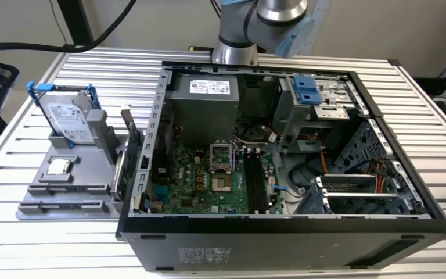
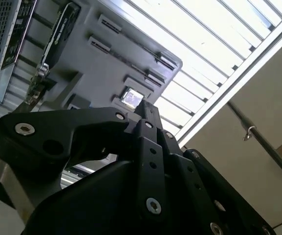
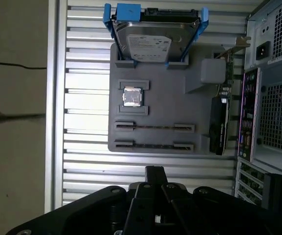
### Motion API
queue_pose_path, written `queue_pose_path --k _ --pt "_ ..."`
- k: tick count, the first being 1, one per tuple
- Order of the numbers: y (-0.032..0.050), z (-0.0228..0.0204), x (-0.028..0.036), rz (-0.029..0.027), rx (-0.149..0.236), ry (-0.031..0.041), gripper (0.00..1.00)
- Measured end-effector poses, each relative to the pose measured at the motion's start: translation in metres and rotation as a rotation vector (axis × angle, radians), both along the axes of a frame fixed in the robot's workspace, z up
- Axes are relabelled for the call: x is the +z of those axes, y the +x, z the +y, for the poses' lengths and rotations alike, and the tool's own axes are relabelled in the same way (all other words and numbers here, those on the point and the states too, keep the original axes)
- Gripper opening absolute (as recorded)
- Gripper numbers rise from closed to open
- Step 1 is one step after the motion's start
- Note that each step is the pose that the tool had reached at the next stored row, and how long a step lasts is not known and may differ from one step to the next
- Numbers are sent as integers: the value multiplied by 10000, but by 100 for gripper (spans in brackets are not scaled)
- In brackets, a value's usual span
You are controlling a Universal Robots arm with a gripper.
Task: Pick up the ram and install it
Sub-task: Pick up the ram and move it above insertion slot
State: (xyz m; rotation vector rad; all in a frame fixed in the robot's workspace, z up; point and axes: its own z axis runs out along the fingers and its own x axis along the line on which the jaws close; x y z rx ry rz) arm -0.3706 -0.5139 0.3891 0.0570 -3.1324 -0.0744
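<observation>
The grey arm (image 1: 263, 20) rises past the exterior view's top — its black gripper (image 3: 154, 171), fingers pressed together, holds nothing.

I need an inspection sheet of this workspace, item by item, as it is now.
Surface: slatted metal table.
Job's things: ram on edge in a long holder of the grey tray; open computer case, black slots inside.
Clutter: hard drive, CPU chip, green card, all on that tray.
Grippers: the gripper shut, empty, over the slats near the tray.
Cables: black cable at the exterior view's left.
Surroundings: plain wall behind.
</observation>
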Motion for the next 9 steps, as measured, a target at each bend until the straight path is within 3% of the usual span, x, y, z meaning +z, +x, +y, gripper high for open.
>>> queue_pose_path --k 9 --pt "-16 3 -1 0 1157 -31 0"
